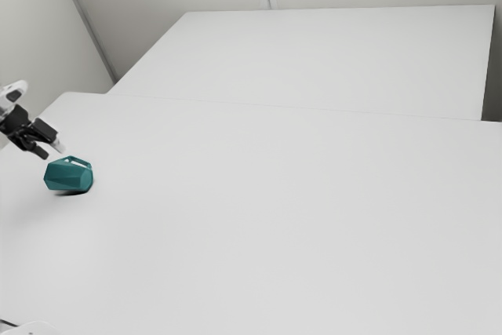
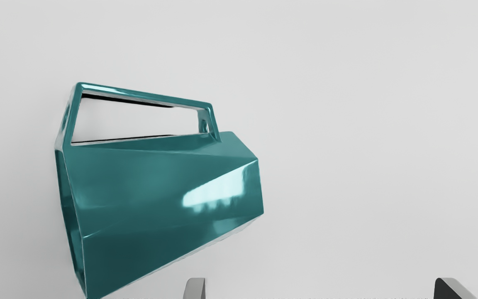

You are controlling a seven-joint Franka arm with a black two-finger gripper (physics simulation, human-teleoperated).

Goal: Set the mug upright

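Observation:
A teal faceted mug [image 1: 69, 176] lies on its side on the white table, near the exterior view's left edge. The black gripper [image 1: 53, 151] hangs just above and beside it, its two fingers apart. In the wrist view the mug [image 2: 160, 178] shows its handle along one side, its open mouth at the end farther from the fingers and its narrower base at the other end. The gripper [image 2: 320, 286] stands open there, with nothing between its fingertips; the mug lies mostly beyond and to one side of the nearer finger.
The white table [image 1: 274, 209] stretches away toward the exterior view's right. Behind it is another white surface [image 1: 314, 60], with pale walls around. A white object [image 1: 31, 328] with a dark cable shows at the exterior view's lower left corner.

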